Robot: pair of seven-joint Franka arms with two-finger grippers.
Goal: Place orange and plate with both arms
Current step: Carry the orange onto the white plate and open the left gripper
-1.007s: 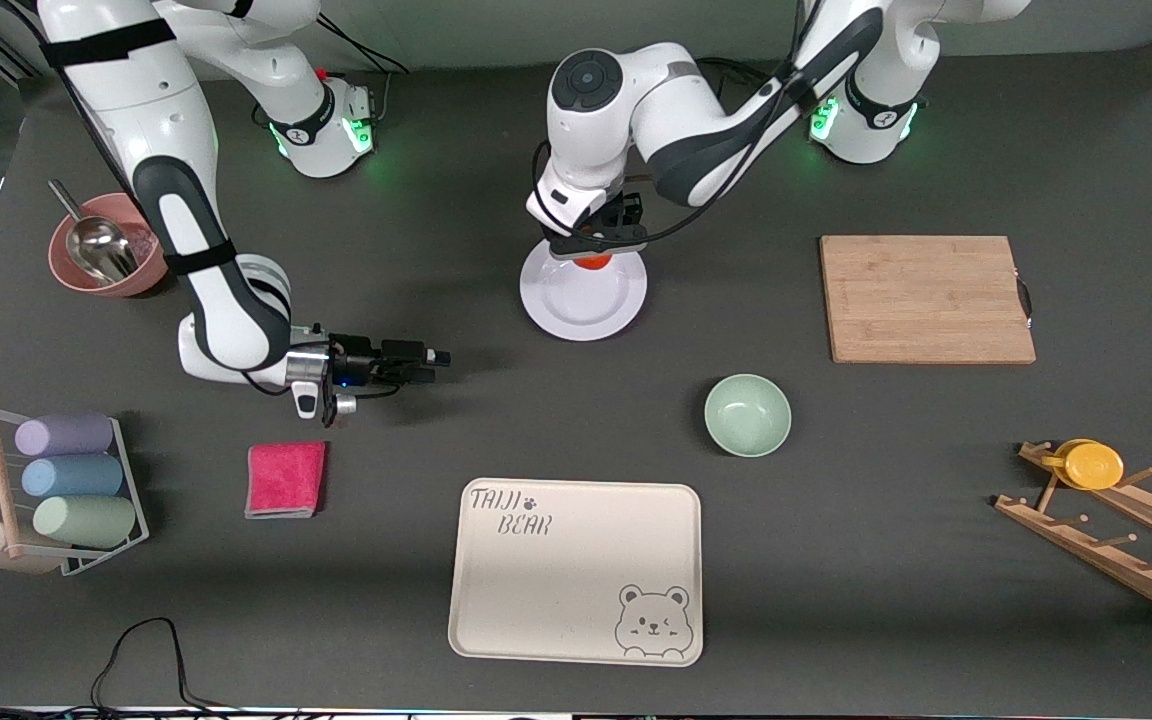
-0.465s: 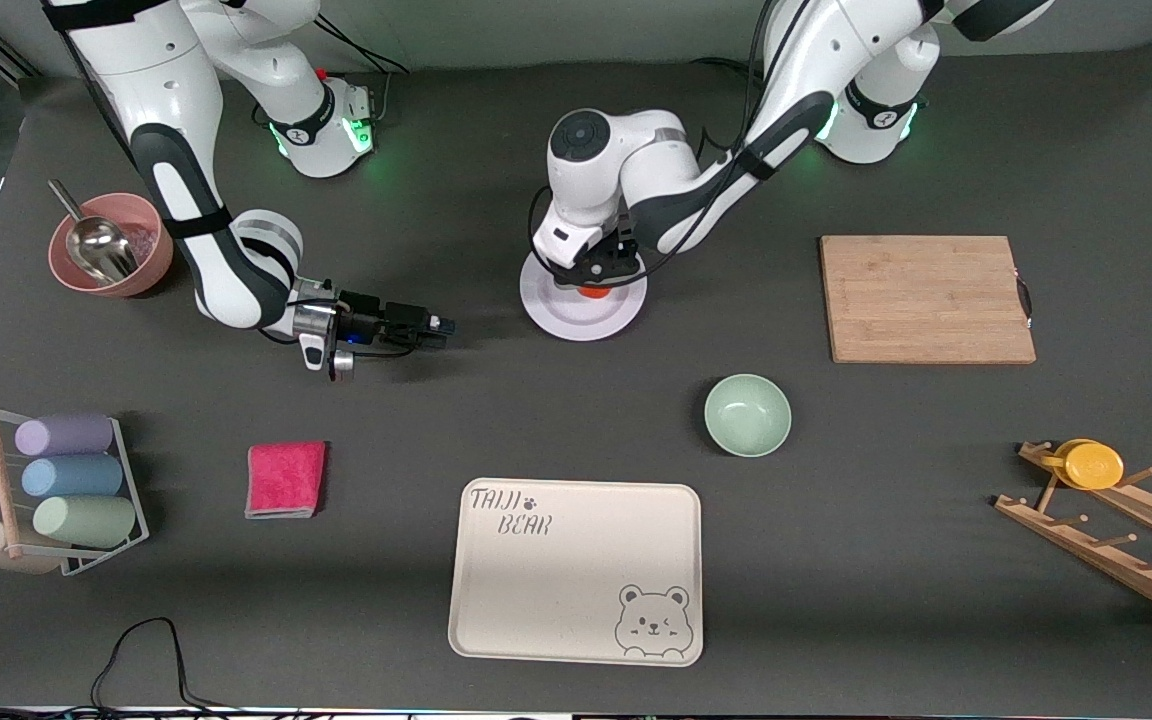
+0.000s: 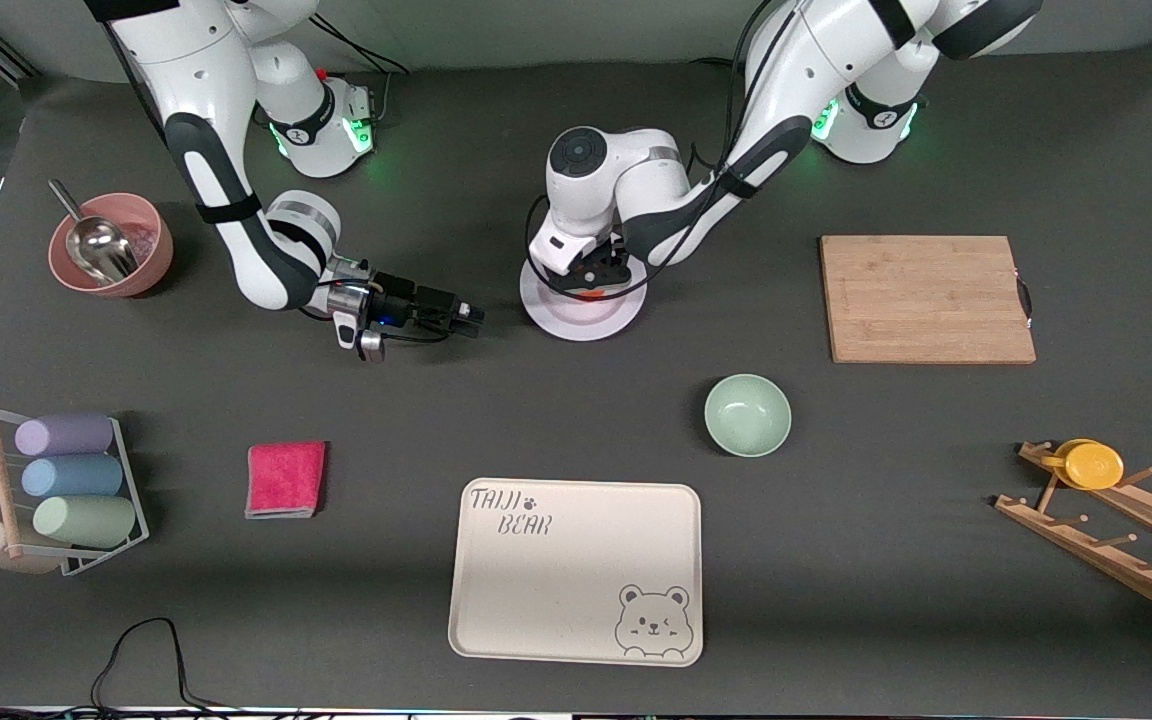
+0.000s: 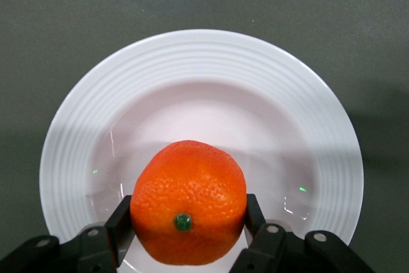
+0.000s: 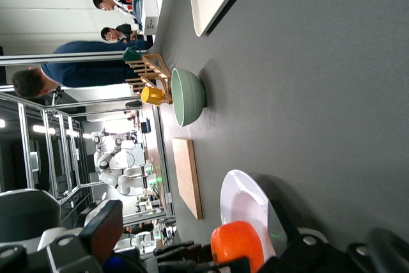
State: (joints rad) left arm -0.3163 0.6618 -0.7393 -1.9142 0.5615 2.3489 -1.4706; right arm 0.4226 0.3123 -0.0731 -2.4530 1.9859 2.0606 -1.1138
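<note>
Two pincers work near the plate [image 3: 583, 305]: the left pincer [image 4: 185, 234] grips the orange [image 4: 189, 201] low over the plate's well, while the right pincer [image 3: 464, 318], spread wide, hovers just beside the plate's rim.

Front view: orange [image 3: 591, 293] mostly hidden under the left hand [image 3: 598, 279], only a sliver showing; plate [image 3: 576, 318] partly covered too. Left wrist view: fingers [image 4: 121, 222] cut off at the frame edge (tips pressed on the fruit). Both arms' upper links run out of frame.
</note>
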